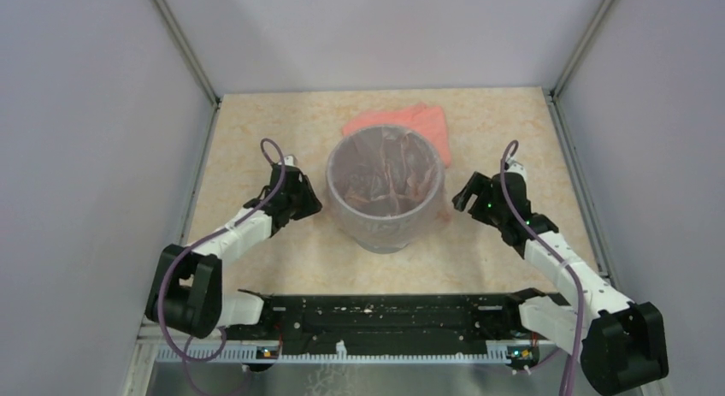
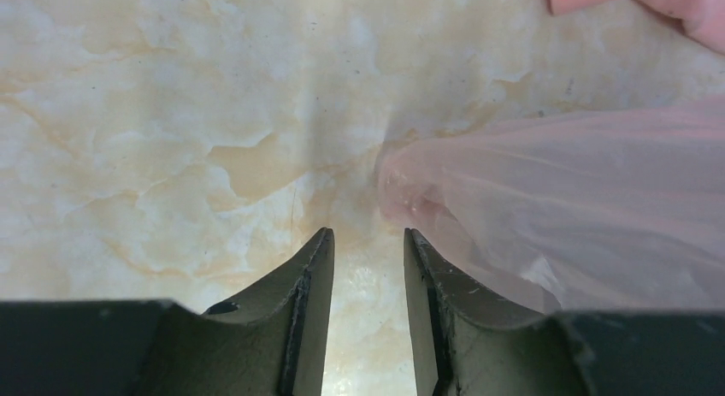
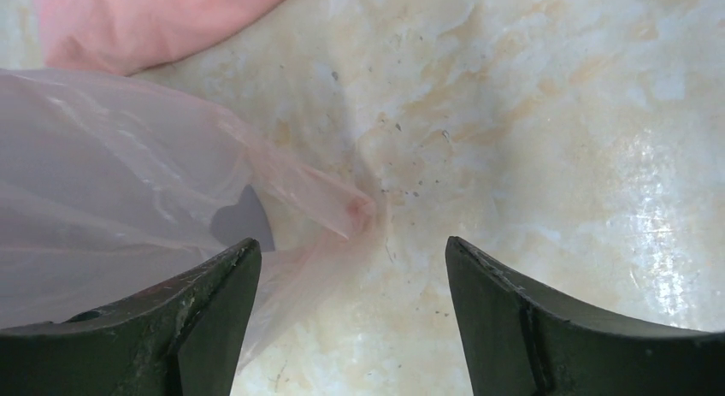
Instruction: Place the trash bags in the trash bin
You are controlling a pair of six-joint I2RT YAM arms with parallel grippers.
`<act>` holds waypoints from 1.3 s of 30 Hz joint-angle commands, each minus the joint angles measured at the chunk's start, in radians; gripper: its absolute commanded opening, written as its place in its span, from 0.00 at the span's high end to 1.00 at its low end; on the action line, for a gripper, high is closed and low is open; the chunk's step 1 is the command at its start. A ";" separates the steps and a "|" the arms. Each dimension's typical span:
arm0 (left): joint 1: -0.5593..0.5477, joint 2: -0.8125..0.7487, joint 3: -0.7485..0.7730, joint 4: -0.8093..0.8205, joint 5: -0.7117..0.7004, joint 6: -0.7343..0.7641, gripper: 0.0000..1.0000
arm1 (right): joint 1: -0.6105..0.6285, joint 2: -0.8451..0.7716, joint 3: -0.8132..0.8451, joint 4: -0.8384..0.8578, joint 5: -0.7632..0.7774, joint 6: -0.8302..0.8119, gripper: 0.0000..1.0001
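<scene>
The grey trash bin (image 1: 386, 239) stands upright in the middle of the table. The see-through pale pink trash bag (image 1: 385, 169) sits in its mouth and hangs over the rim and down the outside. My left gripper (image 1: 313, 199) is just left of the bin, jaws a little apart and empty (image 2: 368, 238), with the bag's film (image 2: 581, 208) beside its right finger. My right gripper (image 1: 462, 196) is just right of the bin, wide open and empty (image 3: 352, 246). A puckered corner of the bag (image 3: 111, 182) lies on the table ahead of the gap between its fingers.
An opaque salmon-pink folded sheet (image 1: 419, 122) lies flat behind the bin; it also shows in the left wrist view (image 2: 650, 2) and the right wrist view (image 3: 145, 20). Grey walls enclose the marble-patterned table (image 1: 256, 131) on three sides.
</scene>
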 commanded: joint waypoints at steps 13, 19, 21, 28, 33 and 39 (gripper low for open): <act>0.001 -0.236 0.112 -0.140 0.036 0.059 0.60 | 0.124 -0.005 0.587 -0.354 0.097 -0.195 0.10; -0.011 -0.279 0.135 -0.131 0.083 0.056 0.65 | 0.287 0.132 0.819 -0.433 0.169 -0.258 0.06; -0.016 -0.287 0.137 -0.127 0.088 0.056 0.67 | 0.335 0.177 0.879 -0.452 0.195 -0.275 0.02; -0.088 -0.299 0.145 -0.099 0.102 0.061 0.68 | 0.500 0.308 1.053 -0.505 0.261 -0.321 0.02; -0.199 -0.297 0.149 -0.073 0.048 0.057 0.69 | 0.569 0.405 1.131 -0.556 0.261 -0.354 0.01; -0.337 -0.283 0.160 -0.062 -0.034 0.023 0.70 | 0.591 0.479 1.147 -0.608 0.227 -0.377 0.02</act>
